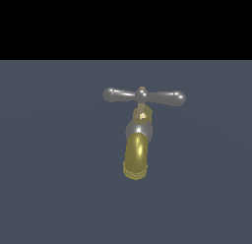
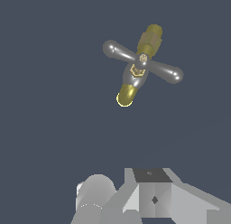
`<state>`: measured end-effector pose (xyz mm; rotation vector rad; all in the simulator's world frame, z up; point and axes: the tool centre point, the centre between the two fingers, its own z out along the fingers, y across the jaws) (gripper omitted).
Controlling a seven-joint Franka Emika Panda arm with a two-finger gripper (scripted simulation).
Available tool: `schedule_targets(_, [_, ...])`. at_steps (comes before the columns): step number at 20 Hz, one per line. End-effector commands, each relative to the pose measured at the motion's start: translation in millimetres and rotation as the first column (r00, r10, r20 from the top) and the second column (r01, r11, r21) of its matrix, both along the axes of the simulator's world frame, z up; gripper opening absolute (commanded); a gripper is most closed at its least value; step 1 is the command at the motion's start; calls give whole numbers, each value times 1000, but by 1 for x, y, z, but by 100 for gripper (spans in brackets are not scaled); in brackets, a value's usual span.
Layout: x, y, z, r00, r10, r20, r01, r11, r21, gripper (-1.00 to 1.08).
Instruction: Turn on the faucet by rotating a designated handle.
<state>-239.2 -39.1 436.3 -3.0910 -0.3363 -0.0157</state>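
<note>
Faucet (image 1: 136,157) stands alone on the flat grey floor (image 1: 49,189), its handle (image 1: 143,96) crossing above the brass spout, both bulbous ends ringed by open room. Gripper body (image 2: 151,196) sits well apart from the faucet; fingertips out of frame, so I cannot tell their spread.

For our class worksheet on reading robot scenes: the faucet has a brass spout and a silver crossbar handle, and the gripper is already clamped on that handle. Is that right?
Not quite. The faucet and its silver crossbar handle are as described, but nothing is clamped on the handle: the exterior view shows it bare, and the wrist view shows it well clear of the arm.
</note>
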Motion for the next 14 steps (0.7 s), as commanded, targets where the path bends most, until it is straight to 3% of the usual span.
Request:
schedule_targets(1, [2,-6,-13,998,60,0,-60,998,-2,-100])
schedule_targets(7, [8,-22,-44,979,203,1,-203,979,-6,-100])
schedule_targets(14, [19,-39,-80,931,365,1,-365,931,-12,-100])
